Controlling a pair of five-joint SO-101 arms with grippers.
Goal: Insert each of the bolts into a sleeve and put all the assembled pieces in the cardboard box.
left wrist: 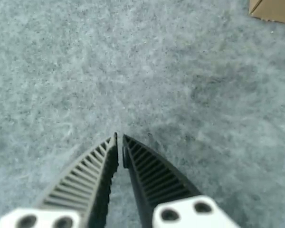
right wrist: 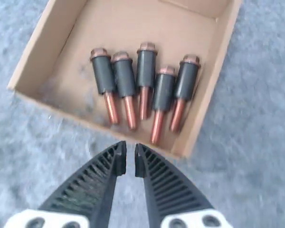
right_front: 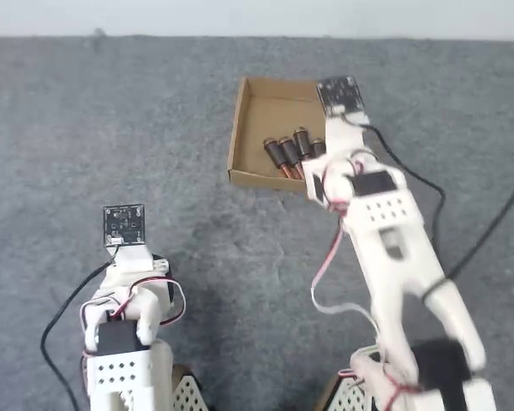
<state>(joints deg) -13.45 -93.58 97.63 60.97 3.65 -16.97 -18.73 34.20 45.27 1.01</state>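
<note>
Five bolts (right wrist: pixel 143 102) sit in sleeves (right wrist: pixel 146 69) inside the box (right wrist: pixel 38 50). The right tool (right wrist: pixel 130 159), narrow and empty, hangs by its near wall. The left tool (left wrist: pixel 119 142) is closed, empty. Best lift straight up so nothing bumps the box.

The cardboard box (right wrist: pixel 40 54) is a shallow, open-topped tray of plain brown card, lying flat just ahead of the right gripper (right wrist: pixel 128 151), its nearest wall close beyond the fingertips. Inside lie five assembled pieces (right wrist: pixel 146 71), flat on the floor and side by side, neighbours touching or nearly so. Each is a copper-coloured bolt (right wrist: pixel 111 107) pushed through a dark cylindrical sleeve (right wrist: pixel 125 78), with the flanged head showing at the end away from the gripper and the bare shank pointing back toward it. The row sits in the part of the box nearer the gripper, one shank tip almost reaching the near wall
</note>
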